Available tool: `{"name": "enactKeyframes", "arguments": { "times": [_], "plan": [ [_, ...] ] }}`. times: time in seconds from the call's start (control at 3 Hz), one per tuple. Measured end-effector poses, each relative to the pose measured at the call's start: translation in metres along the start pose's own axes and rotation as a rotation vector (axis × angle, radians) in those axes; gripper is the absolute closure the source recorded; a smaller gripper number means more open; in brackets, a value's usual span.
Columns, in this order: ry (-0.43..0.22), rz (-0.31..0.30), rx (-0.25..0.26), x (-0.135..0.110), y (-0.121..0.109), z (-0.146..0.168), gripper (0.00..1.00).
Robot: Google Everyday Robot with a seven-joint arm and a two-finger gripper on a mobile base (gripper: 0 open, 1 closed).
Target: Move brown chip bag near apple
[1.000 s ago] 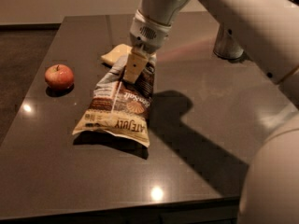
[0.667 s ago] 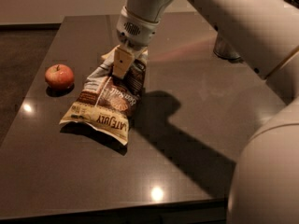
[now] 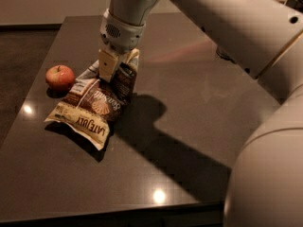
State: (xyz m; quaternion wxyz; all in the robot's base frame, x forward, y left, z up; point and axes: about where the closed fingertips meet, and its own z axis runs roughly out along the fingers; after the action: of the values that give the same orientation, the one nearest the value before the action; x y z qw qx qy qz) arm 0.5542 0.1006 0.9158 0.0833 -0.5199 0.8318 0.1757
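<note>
The brown chip bag (image 3: 92,108), crinkly brown and cream-yellow with "LATE JULY" lettering, hangs tilted with its lower end just above the dark table (image 3: 189,126). My gripper (image 3: 110,65) comes down from above and is shut on the bag's upper edge. The apple (image 3: 59,77), small and red with yellowish patches, sits on the table just left of the bag, a small gap from its upper left corner.
The table's left edge runs close to the apple, and its front edge is near the bottom of the view. My pale arm (image 3: 246,41) spans the upper right. The arm's shadow falls across the table's middle.
My gripper has moved left with the brown chip bag in it, bringing the bag close to the apple. The pale sponge behind the bag is still partly visible.
</note>
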Motion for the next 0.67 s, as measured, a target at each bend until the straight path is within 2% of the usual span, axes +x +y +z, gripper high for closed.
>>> {"name": "enactKeyframes", "arguments": {
  "times": [0.67],
  "plan": [
    [0.006,0.043,0.002,-0.0079,0.0084,0.0061,1.00]
  ]
}}
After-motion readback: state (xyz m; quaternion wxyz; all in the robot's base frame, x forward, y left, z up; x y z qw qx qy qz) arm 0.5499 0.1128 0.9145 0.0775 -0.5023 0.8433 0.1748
